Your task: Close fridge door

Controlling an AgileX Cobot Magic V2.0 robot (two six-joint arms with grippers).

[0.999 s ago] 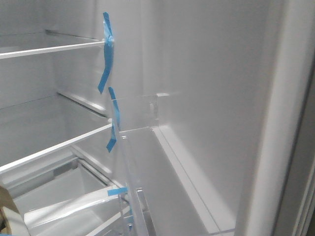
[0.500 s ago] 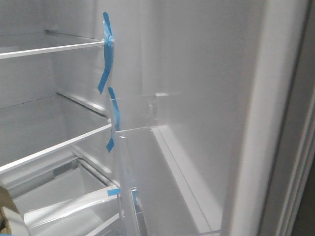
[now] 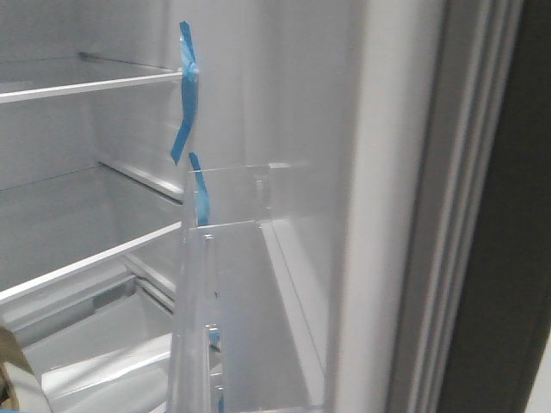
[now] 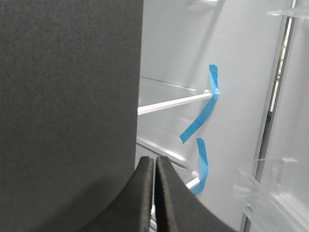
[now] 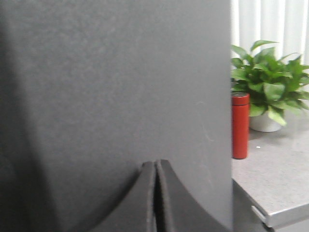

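Observation:
The fridge door [image 3: 379,215] stands partly open on the right of the front view: white inner lining, white edge seal [image 3: 456,215], dark grey outer edge [image 3: 512,258]. Its clear shelf bin [image 3: 232,258] juts toward the cabinet and shows in the left wrist view [image 4: 270,188] too. In the right wrist view the door's matt dark grey outer face [image 5: 116,82] fills most of the frame; my right gripper [image 5: 155,164] is shut, tips at that face. My left gripper [image 4: 154,162] is shut and empty, beside a dark grey panel [image 4: 67,111], in front of the open fridge.
Glass shelves [image 3: 95,84] and a drawer [image 3: 95,344] fill the fridge interior, with blue tape strips [image 3: 186,95] on the inner wall. A red bottle [image 5: 240,125] and a potted plant [image 5: 265,87] stand on a grey counter [image 5: 275,179] beside the door.
The door has swung left toward the cabinet. Its seal and dark outer edge have come into the front view, and the clear bin has moved left.

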